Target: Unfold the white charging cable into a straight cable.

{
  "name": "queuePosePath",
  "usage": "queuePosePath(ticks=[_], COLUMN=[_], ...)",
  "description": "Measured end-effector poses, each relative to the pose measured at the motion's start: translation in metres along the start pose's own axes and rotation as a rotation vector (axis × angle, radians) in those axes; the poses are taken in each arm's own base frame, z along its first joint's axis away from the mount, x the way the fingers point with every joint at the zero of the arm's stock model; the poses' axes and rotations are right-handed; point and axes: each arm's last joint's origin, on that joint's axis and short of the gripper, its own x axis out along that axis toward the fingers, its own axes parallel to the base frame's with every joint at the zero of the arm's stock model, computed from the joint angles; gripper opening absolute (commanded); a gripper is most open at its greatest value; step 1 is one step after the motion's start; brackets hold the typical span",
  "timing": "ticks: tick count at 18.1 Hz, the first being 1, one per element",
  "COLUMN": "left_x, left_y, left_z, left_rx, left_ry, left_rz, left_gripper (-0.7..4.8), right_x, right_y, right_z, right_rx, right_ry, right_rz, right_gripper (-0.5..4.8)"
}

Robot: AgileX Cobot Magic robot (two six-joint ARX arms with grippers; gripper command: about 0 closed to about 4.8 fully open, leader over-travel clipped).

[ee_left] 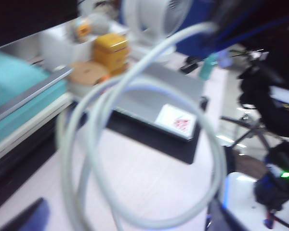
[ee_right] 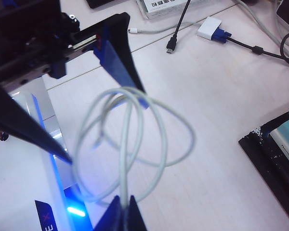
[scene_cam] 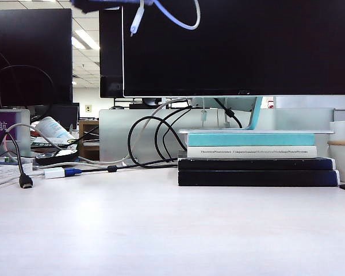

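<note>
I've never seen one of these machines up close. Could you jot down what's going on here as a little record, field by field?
Cable: the white charging cable hangs in loose coils above the table, not yet straight.
Right pincer: right pincer shut on the cable's strands, holding the coils up.
Left pincer: left pincer open, its fingers either side of the coils' lower part; no grip visible.
Cable end: a plug dangles at the exterior view's top edge.
Nearby: stack of books; a white-and-blue connector lying on the table.

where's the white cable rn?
White charging cable hangs coiled above the table, pinched in the shut right gripper; the open left gripper is beside its loops.
</note>
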Motion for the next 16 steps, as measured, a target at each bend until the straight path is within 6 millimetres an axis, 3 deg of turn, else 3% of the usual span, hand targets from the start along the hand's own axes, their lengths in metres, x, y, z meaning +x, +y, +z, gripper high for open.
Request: queuePosePath(ticks=[1,2,5,16], left_x=[0.0,0.0,0.0,-0.002], left_y=[-0.001,-0.002,-0.003,-0.006], left_z=[0.001,0.002,0.002,0.021], left_rx=[0.008,0.007,0.013,0.087], left_ry=[-0.011,-0.015,-0.015,-0.168], left_rz=[-0.028,-0.058,-0.123,-0.174], left_gripper=[1.65,1.22,0.74,0.74], right_x=[0.0,0.0,0.0,0.0], right_y=[0.0,0.0,0.0,0.004], right_z=[0.0,0.0,0.0,-0.009], right_rx=[0.0,0.0,0.001,0.054], right_ry=[0.0,0.0,0.001,0.073], right_rz=[-0.001,-0.001,0.0,0.066], right_gripper=[-0.05,-0.05,-0.05,-0.05])
